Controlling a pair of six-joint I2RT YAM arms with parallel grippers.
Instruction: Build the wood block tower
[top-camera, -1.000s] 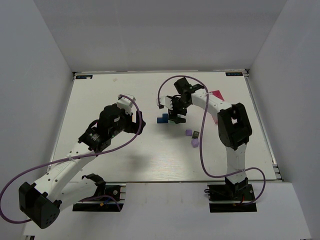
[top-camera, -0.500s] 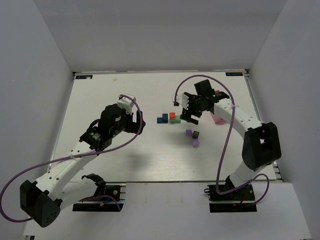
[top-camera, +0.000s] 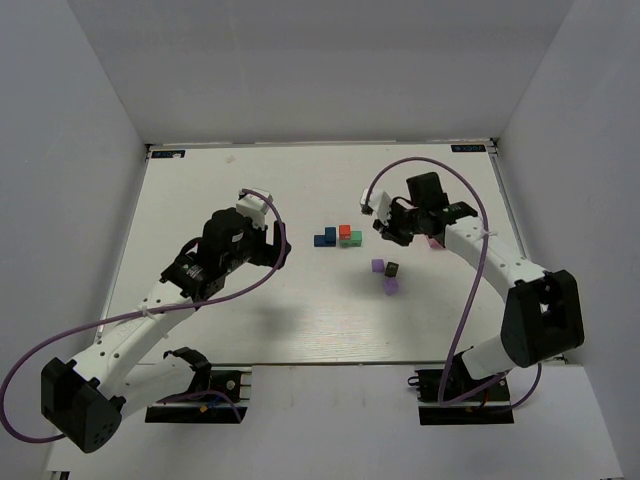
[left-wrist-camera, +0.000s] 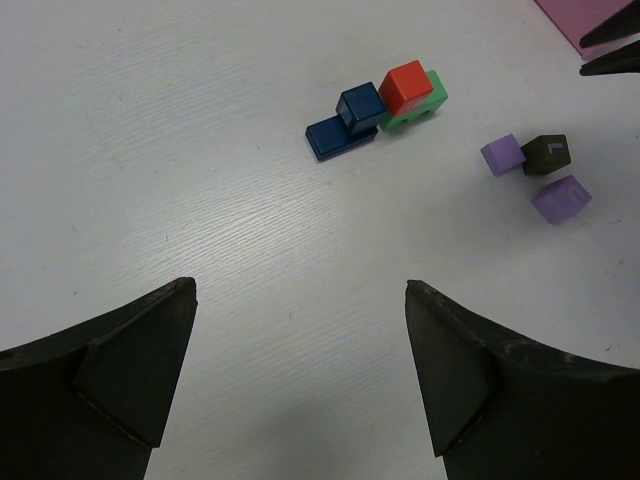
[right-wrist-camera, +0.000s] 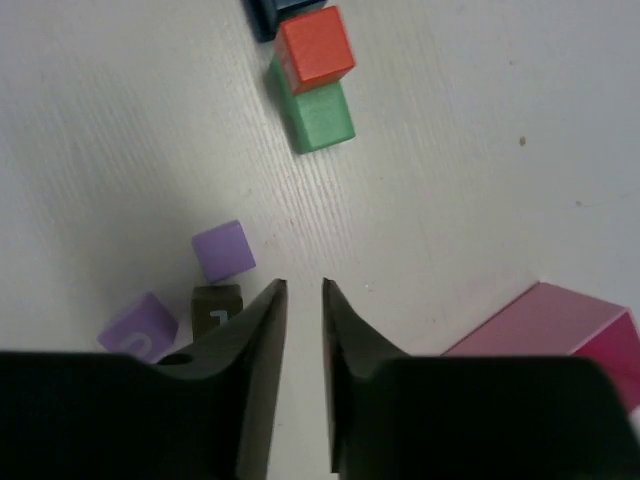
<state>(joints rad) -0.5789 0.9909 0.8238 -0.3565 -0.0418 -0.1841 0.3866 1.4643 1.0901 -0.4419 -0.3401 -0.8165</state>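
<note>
dark block (left-wrist-camera: 547, 153) marked with pale "L", lilac block (left-wrist-camera: 561, 198) marking (too faint to read)

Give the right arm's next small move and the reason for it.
Probably reopen the right gripper and swing toward the loose purple block. Its jaws look nearly closed on nothing, over bare table beside the pink tray, while the red block already sits on the green block.

The small red wooden block (left-wrist-camera: 405, 87) is bright like a tomato. The flat green wooden block (left-wrist-camera: 422, 104) is grass green. The two dark blue wooden blocks (left-wrist-camera: 345, 122) are navy. Two little wooden cubes (left-wrist-camera: 502, 155) are light purple. The dark wooden cube (left-wrist-camera: 546, 153) is almost black with a pale mark. The flat tray (right-wrist-camera: 545, 320) is pink. The counter (left-wrist-camera: 200, 150) is white with thin lines.
</note>
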